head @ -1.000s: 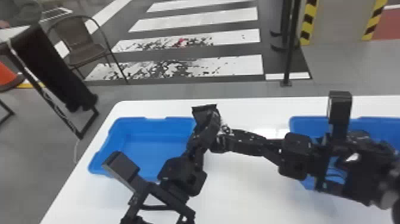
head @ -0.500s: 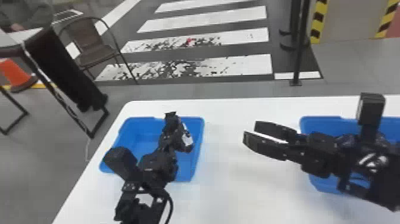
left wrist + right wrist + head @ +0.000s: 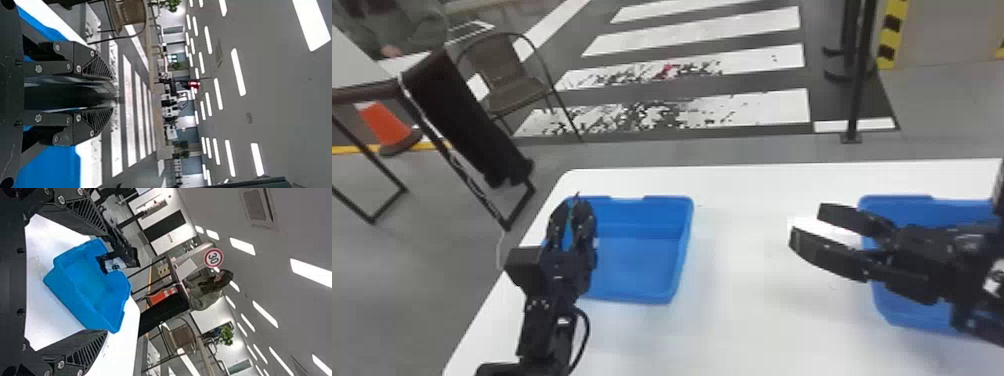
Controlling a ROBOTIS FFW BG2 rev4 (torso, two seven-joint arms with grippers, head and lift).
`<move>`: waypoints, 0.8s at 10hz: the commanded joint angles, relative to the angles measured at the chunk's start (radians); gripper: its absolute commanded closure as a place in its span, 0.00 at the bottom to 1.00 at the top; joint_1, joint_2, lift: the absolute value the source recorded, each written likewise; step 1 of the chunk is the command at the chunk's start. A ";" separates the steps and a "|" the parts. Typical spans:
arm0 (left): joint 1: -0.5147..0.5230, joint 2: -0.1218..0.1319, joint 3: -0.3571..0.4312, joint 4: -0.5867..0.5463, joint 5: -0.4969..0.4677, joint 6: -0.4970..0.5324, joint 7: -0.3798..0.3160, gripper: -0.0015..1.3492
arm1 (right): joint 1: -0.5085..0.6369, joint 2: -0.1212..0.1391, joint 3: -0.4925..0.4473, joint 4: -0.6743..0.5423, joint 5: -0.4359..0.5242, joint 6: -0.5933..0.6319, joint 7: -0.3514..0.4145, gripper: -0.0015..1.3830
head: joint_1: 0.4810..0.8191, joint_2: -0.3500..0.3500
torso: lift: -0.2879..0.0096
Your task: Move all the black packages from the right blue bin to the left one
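Right in front of us, on the near side, our left gripper (image 3: 576, 207) is over the left blue bin (image 3: 642, 295), its fingers (image 3: 98, 64) drawn in close, a narrow gap between them. We are letting go of a black package (image 3: 114, 264) in that gap; from the right wrist view we see its pale label and how it hangs at the bin's rim. We cannot tell from the head view how far down it reaches.

Over on our right, the right gripper (image 3: 812, 225) stands wide open, nothing between its two flat fingers (image 3: 827, 252), which point inward over the white counter (image 3: 757, 330) between the two bins. Its arm crosses above the right blue bin (image 3: 897, 305) and covers much of it, so we can't tell what lies inside.

Past the counter's far edge we have grey floor, with an orange cone (image 3: 384, 127) off to the left and a brown chair (image 3: 507, 72) just beyond it to the right. Farther out run the white stripes (image 3: 762, 110) of a crossing, and to their right rises a thin black post (image 3: 858, 85), near a yellow-and-black striped edge (image 3: 891, 37).
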 commanded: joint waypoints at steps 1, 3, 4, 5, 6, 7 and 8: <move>0.017 -0.003 -0.033 -0.002 0.062 -0.133 0.000 0.02 | 0.038 0.010 -0.081 -0.043 0.054 0.025 -0.028 0.11 | 0.63 1.00 | 0.45; 0.071 -0.016 -0.067 -0.088 0.086 -0.207 0.000 0.13 | 0.166 0.042 -0.237 -0.261 0.205 0.138 -0.142 0.11 | 0.63 1.00 | 0.45; 0.113 -0.020 -0.077 -0.144 0.088 -0.219 -0.002 0.13 | 0.190 0.050 -0.280 -0.298 0.255 0.160 -0.168 0.11 | 0.63 0.97 | 0.45; 0.162 -0.026 -0.085 -0.196 0.094 -0.222 -0.005 0.13 | 0.227 0.060 -0.320 -0.347 0.317 0.185 -0.212 0.11 | 0.63 0.94 | 0.45; 0.198 -0.035 -0.097 -0.230 0.116 -0.229 -0.013 0.13 | 0.257 0.073 -0.362 -0.362 0.349 0.219 -0.249 0.12 | 0.63 0.88 | 0.45; 0.225 -0.042 -0.117 -0.252 0.144 -0.232 -0.020 0.13 | 0.274 0.085 -0.402 -0.376 0.395 0.283 -0.283 0.11 | 0.63 0.81 | 0.45; 0.235 -0.040 -0.143 -0.257 0.152 -0.234 -0.026 0.13 | 0.276 0.088 -0.430 -0.369 0.429 0.332 -0.301 0.11 | 0.63 0.73 | 0.45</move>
